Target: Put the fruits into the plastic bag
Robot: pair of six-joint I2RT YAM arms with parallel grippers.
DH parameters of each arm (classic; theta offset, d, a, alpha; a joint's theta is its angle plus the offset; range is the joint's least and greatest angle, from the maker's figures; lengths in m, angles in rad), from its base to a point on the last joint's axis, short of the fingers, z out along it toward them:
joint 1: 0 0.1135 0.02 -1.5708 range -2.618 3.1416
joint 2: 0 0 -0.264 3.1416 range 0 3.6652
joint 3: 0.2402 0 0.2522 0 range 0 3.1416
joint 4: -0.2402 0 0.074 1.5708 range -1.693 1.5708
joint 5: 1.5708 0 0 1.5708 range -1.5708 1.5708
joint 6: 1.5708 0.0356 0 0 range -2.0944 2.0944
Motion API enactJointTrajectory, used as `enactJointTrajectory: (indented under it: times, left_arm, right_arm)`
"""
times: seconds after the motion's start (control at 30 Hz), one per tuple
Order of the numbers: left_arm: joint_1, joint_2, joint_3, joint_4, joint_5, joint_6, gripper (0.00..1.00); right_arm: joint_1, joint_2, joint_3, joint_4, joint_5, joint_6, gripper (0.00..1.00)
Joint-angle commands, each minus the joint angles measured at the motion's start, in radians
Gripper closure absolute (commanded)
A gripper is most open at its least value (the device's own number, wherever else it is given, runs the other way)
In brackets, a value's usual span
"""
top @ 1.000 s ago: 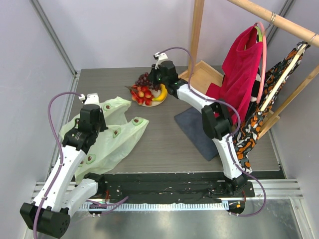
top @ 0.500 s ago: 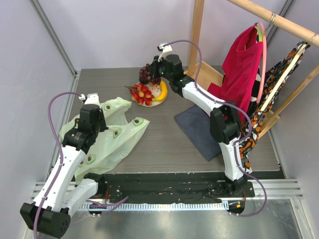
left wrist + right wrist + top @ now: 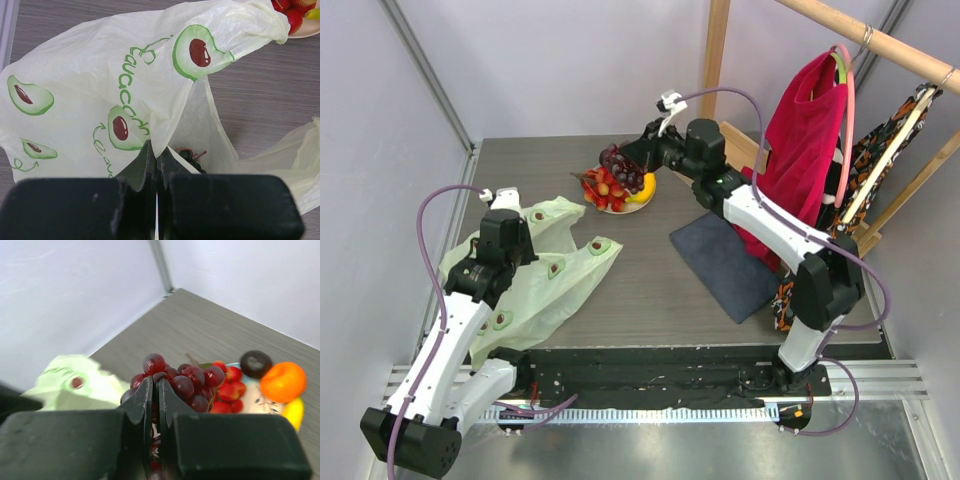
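Note:
My right gripper (image 3: 632, 158) is shut on the dark purple-red grape bunch (image 3: 617, 160) and holds it high above the plate (image 3: 610, 208). In the right wrist view the jaws (image 3: 155, 382) pinch the bunch (image 3: 185, 380). The strawberries (image 3: 227, 387), dark round fruit (image 3: 256, 363), orange (image 3: 282, 381) and banana (image 3: 294, 412) lie on the plate behind it. The pale green avocado-print plastic bag (image 3: 535, 280) lies at the left. My left gripper (image 3: 515, 245) is shut on a fold of the bag's edge (image 3: 165, 135). A small dark bunch (image 3: 192, 156) shows inside the bag's mouth.
A red cloth (image 3: 805, 140) and a patterned cloth (image 3: 840, 240) hang from a wooden rack (image 3: 715, 60) at the right. A dark grey mat (image 3: 720, 262) lies mid-table. A wooden tray (image 3: 730, 150) stands behind the right arm. Walls close the back and left.
My right gripper has lifted the grape bunch off the plate, and its arm has swung out to the right. The left arm and the bag have not moved.

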Motion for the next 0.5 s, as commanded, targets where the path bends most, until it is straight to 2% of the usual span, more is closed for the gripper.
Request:
enactJointTrajectory:
  times: [0.0,0.2,0.47]
  left_arm:
    - [0.006,-0.016,-0.002,0.044,0.016,0.010,1.00]
    - [0.006,-0.030,-0.006,0.050,0.020,0.010,1.00]
    - [0.007,-0.040,-0.009,0.053,0.023,0.014,1.00]
  right_arm:
    - [0.007,-0.113,-0.055,0.072,-0.210,0.012,0.99]
    - [0.019,-0.121,-0.118,0.121,-0.390,0.091,0.99]
    - [0.109,-0.044,-0.071,0.126,-0.513,0.121,0.99]
